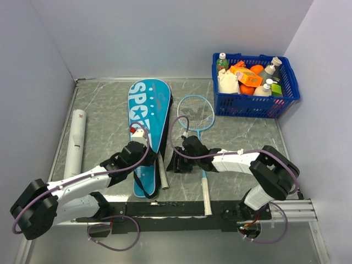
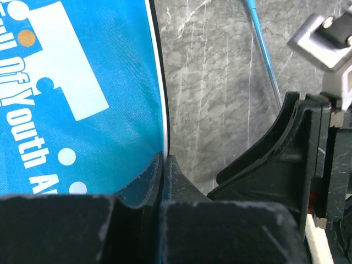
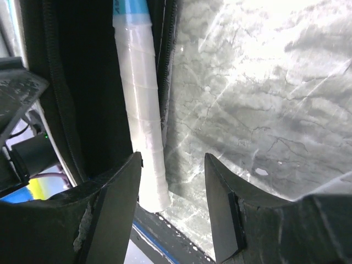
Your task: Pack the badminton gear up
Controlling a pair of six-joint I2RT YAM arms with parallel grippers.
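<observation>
The blue racket-shaped bag (image 1: 148, 118) lies flat in the middle of the table, and its white lettering shows at the left of the left wrist view (image 2: 77, 82). My left gripper (image 1: 144, 144) is shut on the bag's right edge (image 2: 163, 165). One racket's white grip (image 1: 163, 177) sticks out of the bag's right side, beside the black zipped opening (image 3: 144, 121). My right gripper (image 1: 179, 159) is open and empty, its jaws on either side of that grip (image 3: 173, 181). The second racket (image 1: 197, 113) lies right of the bag. The long white tube (image 1: 75, 143) lies at the left. No shuttlecock shows.
A blue mesh basket (image 1: 256, 82) full of bottles and packets stands at the back right. Grey walls close in the table on three sides. The second racket's handle (image 1: 207, 201) reaches down to the black rail at the near edge.
</observation>
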